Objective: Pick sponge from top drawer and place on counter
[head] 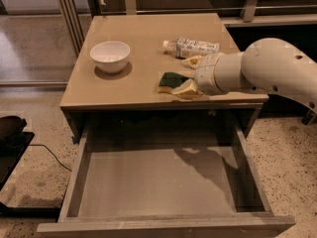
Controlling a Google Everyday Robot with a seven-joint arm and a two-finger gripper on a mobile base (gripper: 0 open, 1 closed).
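The sponge [171, 80], dark green on top with a yellow layer, lies flat on the counter [138, 38] near its front right edge. My gripper [185, 76] reaches in from the right, just beside the sponge. It is open: one yellowish finger [192, 61] stands apart on the far side, and the other [186, 89] is at the sponge's near right corner. The top drawer [158, 182] is pulled fully out below the counter. Its bare grey floor holds nothing.
A white bowl [110, 56] stands on the counter's left side. A plastic bottle [194, 47] lies on its side just behind the gripper. A black object with a cable [12, 138] is on the floor to the left. Railing and glass panels stand behind the cabinet.
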